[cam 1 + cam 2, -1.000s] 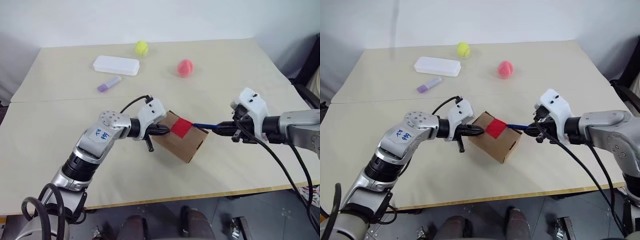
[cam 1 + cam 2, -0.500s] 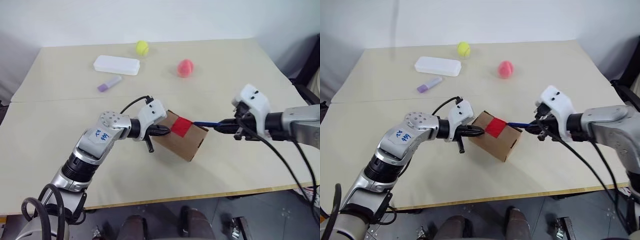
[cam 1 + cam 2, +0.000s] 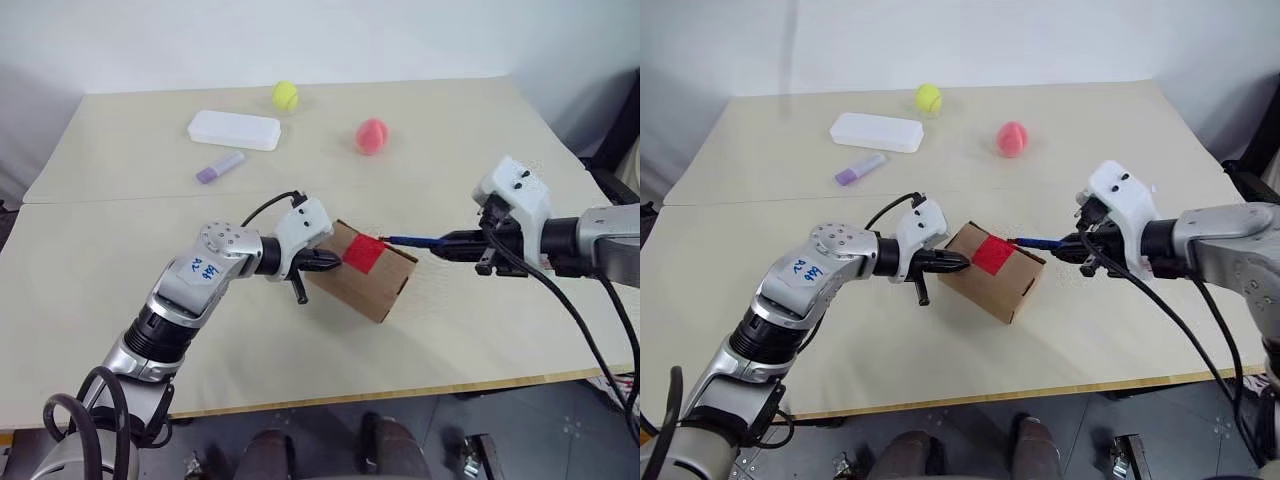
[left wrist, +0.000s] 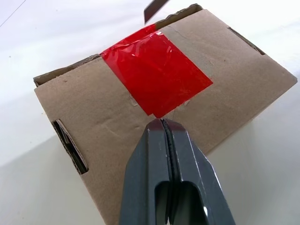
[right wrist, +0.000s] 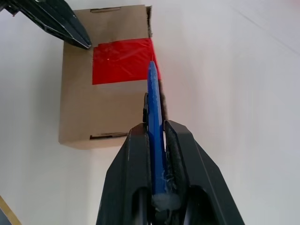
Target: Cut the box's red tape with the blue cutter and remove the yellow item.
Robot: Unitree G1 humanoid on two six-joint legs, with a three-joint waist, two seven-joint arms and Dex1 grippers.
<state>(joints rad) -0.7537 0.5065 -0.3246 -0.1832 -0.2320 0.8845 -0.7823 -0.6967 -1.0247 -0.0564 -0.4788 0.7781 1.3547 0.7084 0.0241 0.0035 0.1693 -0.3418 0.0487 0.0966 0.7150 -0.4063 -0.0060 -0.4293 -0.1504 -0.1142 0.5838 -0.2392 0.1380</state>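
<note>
The brown box lies on the table, and the red tape crosses its top. My left gripper is shut, with its tips pressed on the box top at the tape's near edge. My right gripper is shut on the blue cutter. The cutter points at the box, and its tip is at the tape's far edge. The yellow item is in view.
At the back of the table are a flat white case, a lilac marker, a yellow-green tennis ball and a pink ball. The table's front edge runs close below the box.
My right wrist has shifted slightly up and to the right, still holding the cutter, whose tip stays at the tape. The left gripper and the box have not moved.
</note>
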